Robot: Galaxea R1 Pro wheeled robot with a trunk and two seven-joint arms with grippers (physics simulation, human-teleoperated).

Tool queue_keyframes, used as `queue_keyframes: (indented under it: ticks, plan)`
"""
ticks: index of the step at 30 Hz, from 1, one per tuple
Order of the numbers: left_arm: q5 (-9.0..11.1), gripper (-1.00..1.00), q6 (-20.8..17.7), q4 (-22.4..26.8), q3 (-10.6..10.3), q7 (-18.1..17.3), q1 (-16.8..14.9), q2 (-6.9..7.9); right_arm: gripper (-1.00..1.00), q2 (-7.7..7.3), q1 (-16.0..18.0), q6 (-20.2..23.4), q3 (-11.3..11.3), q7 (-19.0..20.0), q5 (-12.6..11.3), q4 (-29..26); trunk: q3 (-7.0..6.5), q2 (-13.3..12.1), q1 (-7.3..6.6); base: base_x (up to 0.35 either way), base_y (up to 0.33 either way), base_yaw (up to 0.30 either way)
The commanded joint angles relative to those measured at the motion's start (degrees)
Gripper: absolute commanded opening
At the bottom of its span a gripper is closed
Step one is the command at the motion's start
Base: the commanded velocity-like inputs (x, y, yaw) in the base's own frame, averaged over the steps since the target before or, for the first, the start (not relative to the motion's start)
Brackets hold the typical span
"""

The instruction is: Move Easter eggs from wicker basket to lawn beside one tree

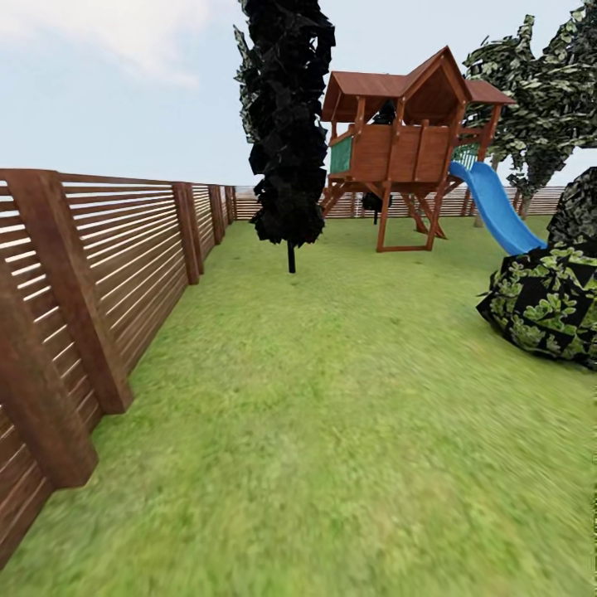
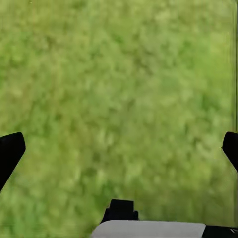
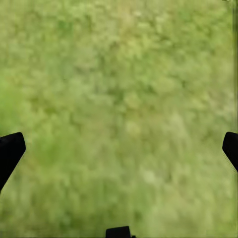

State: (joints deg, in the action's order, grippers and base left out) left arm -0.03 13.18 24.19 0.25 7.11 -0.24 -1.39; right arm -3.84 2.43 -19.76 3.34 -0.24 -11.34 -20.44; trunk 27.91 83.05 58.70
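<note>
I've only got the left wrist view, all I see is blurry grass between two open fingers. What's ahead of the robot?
Observer: A wooden playset with a blue slide stands far ahead on the lawn.
Operator: Anything to the robot's left side?
Observer: A brown slatted fence runs along that side.
Operator: Is the other gripper holding anything?
Observer: No, the right gripper is open over bare grass.
Operator: Any tree nearby?
Observer: A dark cypress stands before the playset.

1. The lawn [image 1: 332, 431] is stretching away as a broad flat spread of mottled green grass.
2. The garden's brown slatted fence [image 1: 124, 257] is bordering it on the left.
3. A tree [image 1: 539, 91] with a leafy crown is standing far right beyond the grass.
</note>
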Motion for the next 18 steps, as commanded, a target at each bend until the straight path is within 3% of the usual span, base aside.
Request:
queue_keyframes:
  ticks: [1, 9, 18]
  plan:
    - [-0.02, 1.0, 0.18, -0.02, 0.02, 0.18, -0.02, -0.03, 1.0, -0.04, 0.04, -0.24, 0.35, -0.02, -0.53, 0.05, 0.06, 0.02, 0.03, 0.335, 0.0, -0.231]
    - [-0.14, 1.0, 0.18, -0.02, 0.02, 0.18, -0.02, -0.14, 1.0, 0.06, 0.06, -0.2, 0.43, 0.0, -0.44, 0.13, 0.06, 0.02, 0.03, 0.335, 0.0, -0.165]
    - [-0.19, 1.0, 0.18, -0.66, -0.04, 0.18, -0.02, -0.27, 1.0, 0.19, 0.05, -0.19, 0.53, -0.02, -0.26, 0.08, 0.06, 0.02, 0.03, 0.335, 0.0, -0.022]
